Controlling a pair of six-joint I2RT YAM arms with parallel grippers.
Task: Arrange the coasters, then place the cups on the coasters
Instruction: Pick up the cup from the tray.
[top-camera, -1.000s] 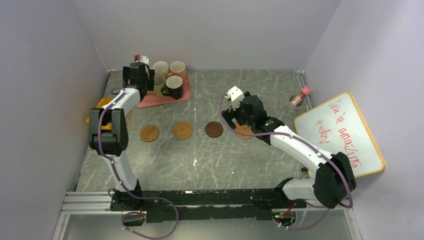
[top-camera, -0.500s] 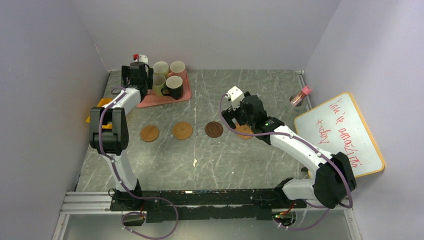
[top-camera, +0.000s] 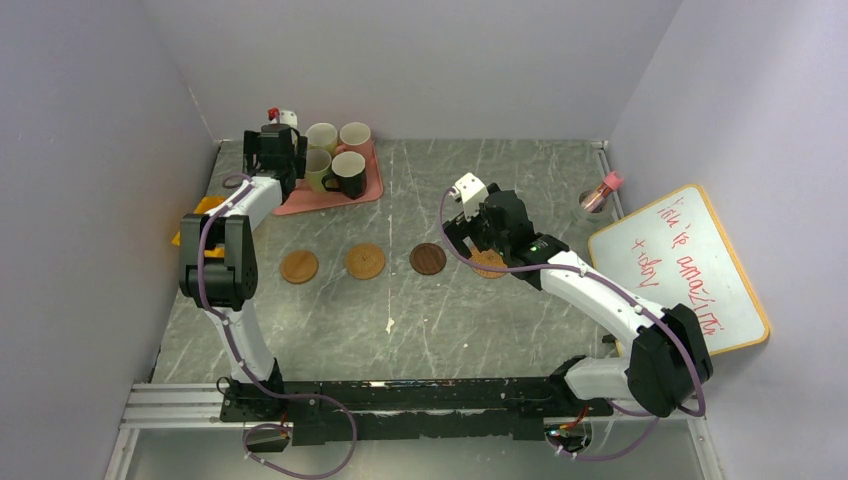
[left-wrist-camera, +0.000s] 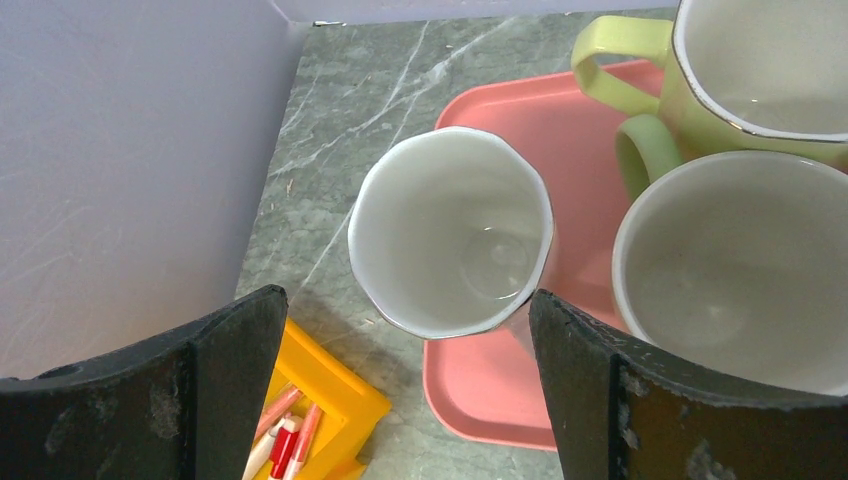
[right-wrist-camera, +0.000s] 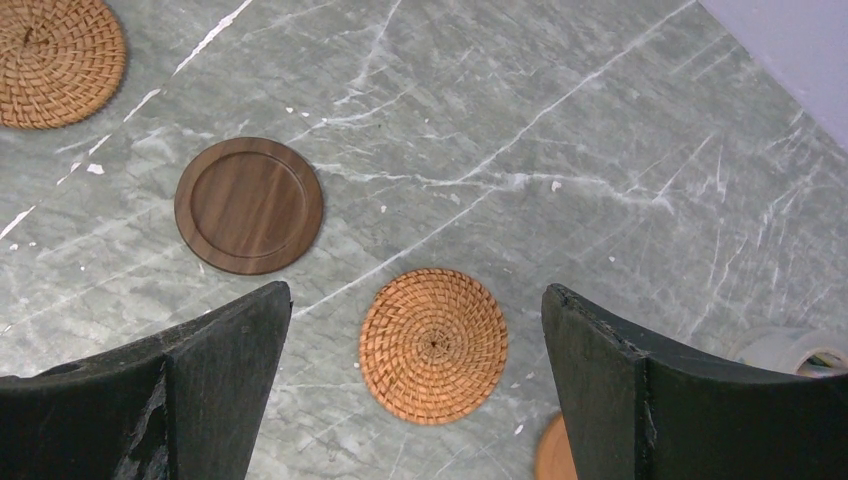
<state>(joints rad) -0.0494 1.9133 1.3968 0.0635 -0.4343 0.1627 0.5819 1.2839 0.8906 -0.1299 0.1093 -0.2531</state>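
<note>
Left pincer (left-wrist-camera: 405, 298) jaws wide apart, straddling a mug (left-wrist-camera: 450, 240) at the pink tray's (left-wrist-camera: 560, 110) 9 o'clock edge, no contact visible. Tray with the other mugs (top-camera: 349, 172) at the desk's (top-camera: 500, 330) 11 o'clock. Right pincer (right-wrist-camera: 415, 292) spread wide above a woven coaster (right-wrist-camera: 433, 345); dark wooden coaster (right-wrist-camera: 248, 205) at its 10 o'clock.

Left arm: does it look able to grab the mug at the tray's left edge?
Likely yes: the open left gripper straddles that mug from above, nothing over it; a neighbouring mug stands close by.
</note>
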